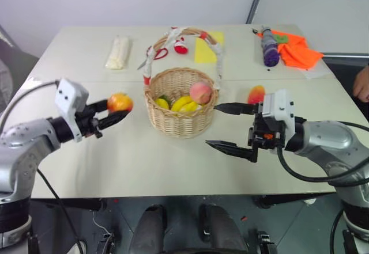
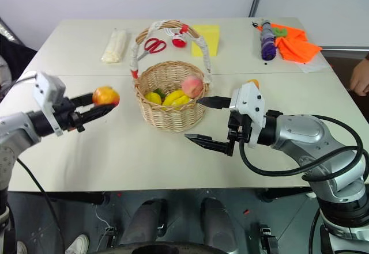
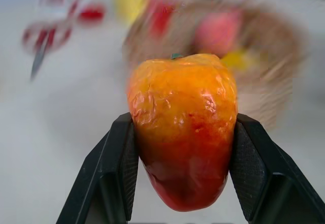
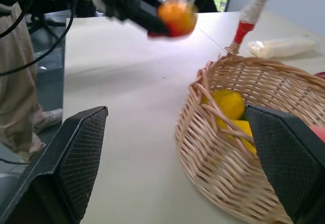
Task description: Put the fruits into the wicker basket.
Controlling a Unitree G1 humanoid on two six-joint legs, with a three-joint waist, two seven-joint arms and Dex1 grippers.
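So neither of the two fruits is in the basket (image 1: 180, 113) yet. Only bananas (image 1: 183, 103), a pink peach (image 1: 200, 91), a rounded yellow fruit and something dark green lie inside it, and those are not the ones to move.

Over at nine o'clock from the basket, the left tool (image 1: 118, 111) is clamped tight on the squat fruit (image 1: 120, 102). It holds that fruit up in the air, off the desk (image 1: 138, 162), and near the basket but not over it. In the left wrist view the fruit (image 3: 183, 132) stands upright between the two black fingers (image 3: 119, 170). Its wide orange top with a tiny green stem is up, and its red pointed end is down. So its long line runs up and down.

At three o'clock from the basket, the long fruit (image 1: 256, 94) sits on the desk, partly hidden behind the right tool (image 1: 228, 127). I cannot tell which way it points. The right tool is wide apart and holds nothing. It points toward the basket.

I think the first fruit is about halfway done. It needs to go over the rim and be let go. The second fruit is not picked up yet.
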